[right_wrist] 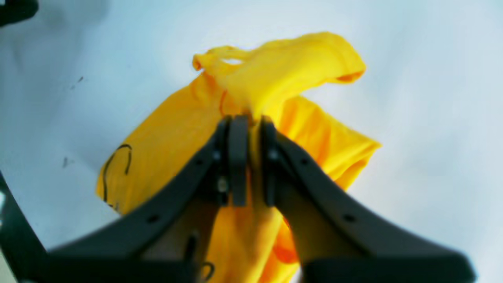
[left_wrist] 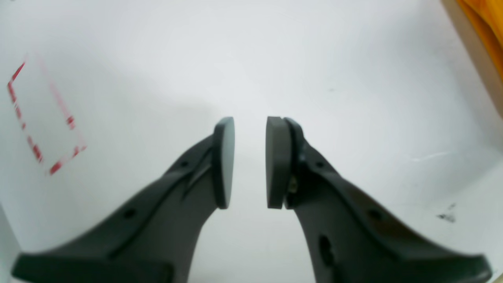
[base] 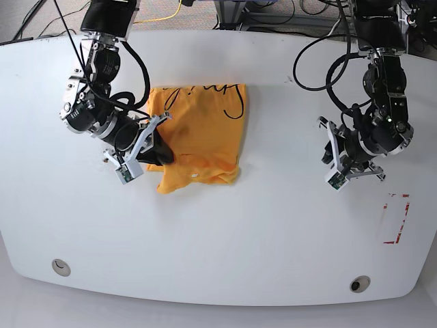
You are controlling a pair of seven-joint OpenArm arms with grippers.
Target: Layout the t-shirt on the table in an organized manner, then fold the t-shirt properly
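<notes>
The orange-yellow t-shirt (base: 205,126) lies crumpled and partly doubled over on the white table (base: 225,232), left of centre, its black line print showing at the far edge. My right gripper (base: 161,154) sits at the shirt's left side, shut on a bunched fold of the t-shirt (right_wrist: 275,74), which rises between its pads; the gripper (right_wrist: 254,125) hides the cloth under it. My left gripper (left_wrist: 250,129) hovers open over bare table, with nothing between its pads. In the base view the left gripper (base: 333,160) is well right of the shirt. A strip of the t-shirt (left_wrist: 485,31) shows in the left wrist view's top right corner.
A red tape outline (base: 396,219) marks the table's right side; the same red tape outline (left_wrist: 43,114) lies right of the left gripper. Two round grey grommets (base: 61,266) (base: 359,283) sit near the front edge. Cables hang behind both arms.
</notes>
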